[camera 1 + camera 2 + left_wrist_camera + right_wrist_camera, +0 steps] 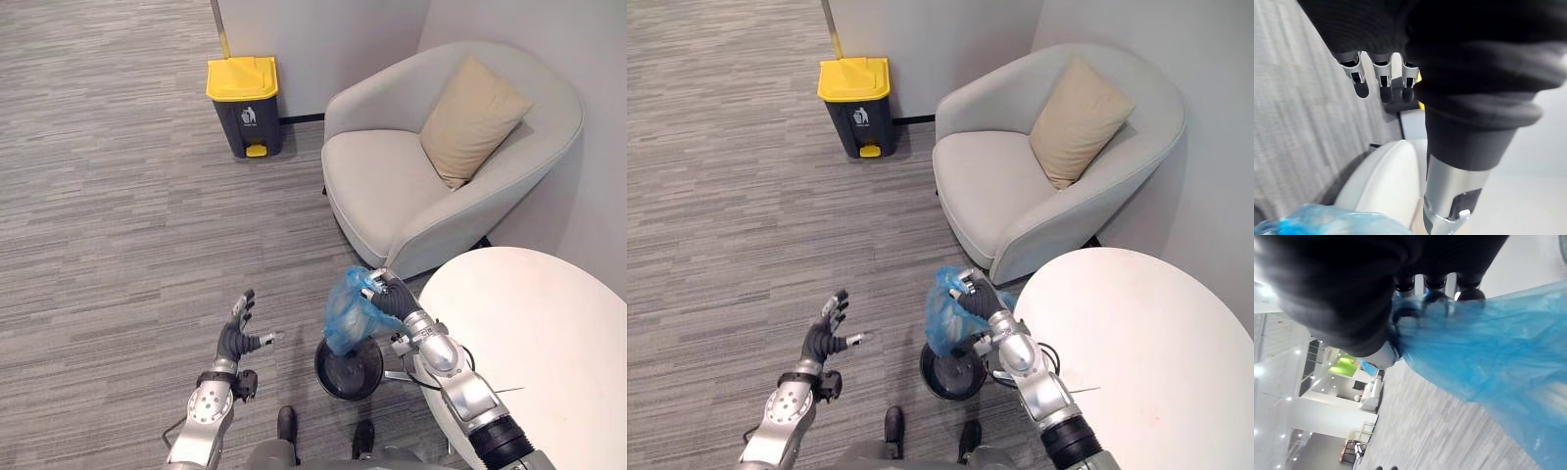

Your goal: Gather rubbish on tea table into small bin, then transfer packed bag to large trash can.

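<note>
My right hand (pixel 392 297) is shut on the gathered top of a blue plastic bag (pixel 347 311), which hangs just above the small black bin (pixel 349 370) on the floor beside the round white tea table (pixel 529 333). In the right wrist view the bag (pixel 1484 357) stretches away from my curled fingers (pixel 1436 288). My left hand (pixel 239 335) hovers over the carpet to the left of the bin, fingers spread and holding nothing. The large trash can (pixel 245 106), dark grey with a yellow lid and pedal, stands far off by the wall.
A light grey armchair (pixel 441 166) with a beige cushion (pixel 474 117) stands between the tea table and the large trash can. Grey carpet (pixel 108 215) stretches to the left toward that can.
</note>
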### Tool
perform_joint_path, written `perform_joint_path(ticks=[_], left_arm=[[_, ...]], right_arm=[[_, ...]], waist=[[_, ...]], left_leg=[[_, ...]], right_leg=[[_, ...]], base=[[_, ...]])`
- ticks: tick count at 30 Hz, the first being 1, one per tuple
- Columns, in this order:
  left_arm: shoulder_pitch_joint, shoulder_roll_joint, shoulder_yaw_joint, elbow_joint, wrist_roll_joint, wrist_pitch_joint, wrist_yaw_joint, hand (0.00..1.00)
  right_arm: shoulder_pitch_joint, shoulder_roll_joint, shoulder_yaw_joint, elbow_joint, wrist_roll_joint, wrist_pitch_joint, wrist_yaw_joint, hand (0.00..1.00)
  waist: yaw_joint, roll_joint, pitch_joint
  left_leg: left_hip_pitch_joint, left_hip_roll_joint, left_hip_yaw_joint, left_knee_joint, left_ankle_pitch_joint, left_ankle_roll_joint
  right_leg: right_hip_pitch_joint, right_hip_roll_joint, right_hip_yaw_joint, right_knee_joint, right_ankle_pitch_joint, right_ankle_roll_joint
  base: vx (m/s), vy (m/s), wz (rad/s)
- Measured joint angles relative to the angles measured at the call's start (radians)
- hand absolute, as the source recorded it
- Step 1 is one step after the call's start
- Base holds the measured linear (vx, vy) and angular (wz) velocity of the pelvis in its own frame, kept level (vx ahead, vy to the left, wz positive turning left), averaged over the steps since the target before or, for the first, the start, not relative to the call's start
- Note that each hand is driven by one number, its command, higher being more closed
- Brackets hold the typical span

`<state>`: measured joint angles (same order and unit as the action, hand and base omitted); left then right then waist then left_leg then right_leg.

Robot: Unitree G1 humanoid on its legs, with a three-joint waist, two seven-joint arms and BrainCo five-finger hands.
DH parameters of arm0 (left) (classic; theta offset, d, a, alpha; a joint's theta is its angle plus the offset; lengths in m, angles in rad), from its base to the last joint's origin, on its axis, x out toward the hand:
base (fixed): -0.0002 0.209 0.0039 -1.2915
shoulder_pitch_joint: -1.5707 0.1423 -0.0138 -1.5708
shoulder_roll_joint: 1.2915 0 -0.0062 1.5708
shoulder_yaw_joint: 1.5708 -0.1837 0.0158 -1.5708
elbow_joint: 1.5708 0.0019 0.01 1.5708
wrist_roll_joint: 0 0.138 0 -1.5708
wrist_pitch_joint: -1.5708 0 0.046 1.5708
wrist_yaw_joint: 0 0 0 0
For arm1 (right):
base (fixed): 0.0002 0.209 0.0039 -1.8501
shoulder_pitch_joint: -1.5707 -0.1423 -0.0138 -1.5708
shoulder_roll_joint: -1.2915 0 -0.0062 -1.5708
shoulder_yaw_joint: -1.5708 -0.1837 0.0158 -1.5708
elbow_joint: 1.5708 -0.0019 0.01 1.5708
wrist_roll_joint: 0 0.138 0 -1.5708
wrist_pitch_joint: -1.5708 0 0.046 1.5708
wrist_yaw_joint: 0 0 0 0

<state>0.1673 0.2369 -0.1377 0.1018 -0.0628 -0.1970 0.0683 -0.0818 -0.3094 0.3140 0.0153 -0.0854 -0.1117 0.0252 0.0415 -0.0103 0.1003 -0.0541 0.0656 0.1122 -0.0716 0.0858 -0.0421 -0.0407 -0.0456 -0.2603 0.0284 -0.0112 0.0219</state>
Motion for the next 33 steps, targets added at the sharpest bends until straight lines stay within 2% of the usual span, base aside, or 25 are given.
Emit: perform_joint_path(ticks=[10, 19, 33], left_arm=[[-0.071, 0.015, -0.101, -0.009, 0.145, 0.0, -0.004, 0.0], [-0.125, 0.047, -0.176, -0.009, 0.192, -0.003, -0.006, 0.0], [-0.188, 0.004, -0.226, 0.052, 0.233, 0.005, 0.003, 0.0]], right_arm=[[-0.042, -0.015, 0.013, -0.002, 0.061, 0.0, 0.008, 1.0], [-0.111, -0.013, 0.07, -0.002, 0.116, 0.0, 0.025, 1.0], [-0.208, 0.051, 0.14, -0.007, 0.225, 0.0, 0.048, 1.0]], waist=[[-0.006, 0.012, -0.03], [-0.005, 0.004, -0.046], [-0.003, -0.01, -0.055]], left_leg=[[0.038, 0.007, -0.024, -0.001, 0.0, 0.0], [0.049, 0.021, -0.02, -0.021, 0.005, -0.007], [0.053, 0.023, -0.026, -0.021, 0.006, -0.01]], right_leg=[[0.037, 0.018, 0.017, -0.017, 0.007, -0.011], [0.039, 0.029, 0.031, -0.034, 0.024, -0.019], [0.058, 0.043, 0.028, -0.061, 0.03, -0.027]], base=[[0.0, 0.005, -0.05], [-0.03, 0.007, -0.06], [0.0, 0.001, 0.0]])
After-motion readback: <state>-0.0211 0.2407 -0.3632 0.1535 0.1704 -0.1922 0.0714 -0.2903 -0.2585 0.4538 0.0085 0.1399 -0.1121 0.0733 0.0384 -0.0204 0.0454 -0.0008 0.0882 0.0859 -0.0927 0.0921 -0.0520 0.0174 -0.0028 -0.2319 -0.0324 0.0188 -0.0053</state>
